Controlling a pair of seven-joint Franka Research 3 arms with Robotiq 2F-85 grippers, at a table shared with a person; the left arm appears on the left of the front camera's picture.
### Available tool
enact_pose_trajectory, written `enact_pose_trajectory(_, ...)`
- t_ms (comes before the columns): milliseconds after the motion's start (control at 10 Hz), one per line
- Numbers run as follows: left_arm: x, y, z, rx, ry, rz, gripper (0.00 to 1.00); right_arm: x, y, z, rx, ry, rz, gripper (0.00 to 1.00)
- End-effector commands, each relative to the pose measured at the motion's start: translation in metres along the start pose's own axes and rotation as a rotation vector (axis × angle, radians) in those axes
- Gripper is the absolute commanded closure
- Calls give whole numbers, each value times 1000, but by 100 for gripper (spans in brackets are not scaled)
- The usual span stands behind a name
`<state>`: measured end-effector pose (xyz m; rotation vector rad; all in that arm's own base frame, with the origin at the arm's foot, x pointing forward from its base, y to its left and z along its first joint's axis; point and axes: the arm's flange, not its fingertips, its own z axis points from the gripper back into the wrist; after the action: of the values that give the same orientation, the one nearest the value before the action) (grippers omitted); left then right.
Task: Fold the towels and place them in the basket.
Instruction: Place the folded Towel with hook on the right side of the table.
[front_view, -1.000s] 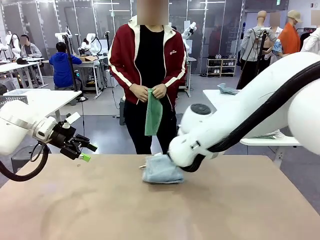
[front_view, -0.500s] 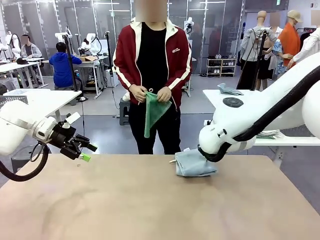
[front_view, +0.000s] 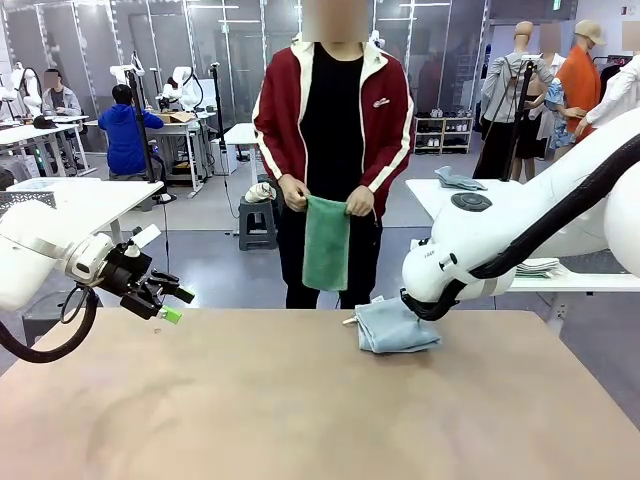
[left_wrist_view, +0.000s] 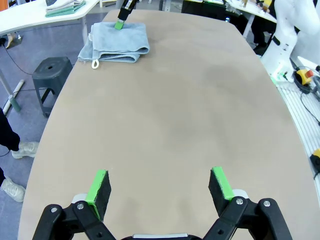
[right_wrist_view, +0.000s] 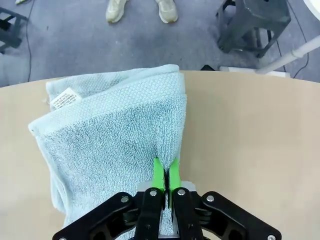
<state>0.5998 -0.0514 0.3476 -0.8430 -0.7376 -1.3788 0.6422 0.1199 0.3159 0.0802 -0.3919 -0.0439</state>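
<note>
Now that our right gripper (right_wrist_view: 164, 170) has slid the folded blue-grey towel (front_view: 395, 328) rightward along the far edge of the table (front_view: 250, 400), we keep it pinched. Basketing likely comes next — our left gripper (left_wrist_view: 160, 187) waits at the left, spread wide, holding nothing.

left gripper (left_wrist_view: 160, 182) hovers, jaws wide apart; right gripper (right_wrist_view: 165, 167) points down, pinched tight on the blue towel (right_wrist_view: 115, 135).

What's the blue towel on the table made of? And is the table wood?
The blue towel looks like soft terry cloth, probably cotton: fuzzy little loops cover it. The table looks like a smooth, matte tan board, maybe laminate; no wood grain shows.
</note>
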Motion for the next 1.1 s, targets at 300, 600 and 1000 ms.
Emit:
enact_pose_trajectory(300, 0, 0, 0, -5, 1, -2, 0, 0, 1, 0, 0, 0, -1, 96)
enact_pose_trajectory(600, 0, 0, 0, -5, 1, -2, 0, 7, -57, 7, -28, -36, 6, 96)
enact_pose_trajectory(1000, 0, 0, 0, -5, 1, -2, 0, 26, -162, 10, -11, -18, -21, 96)
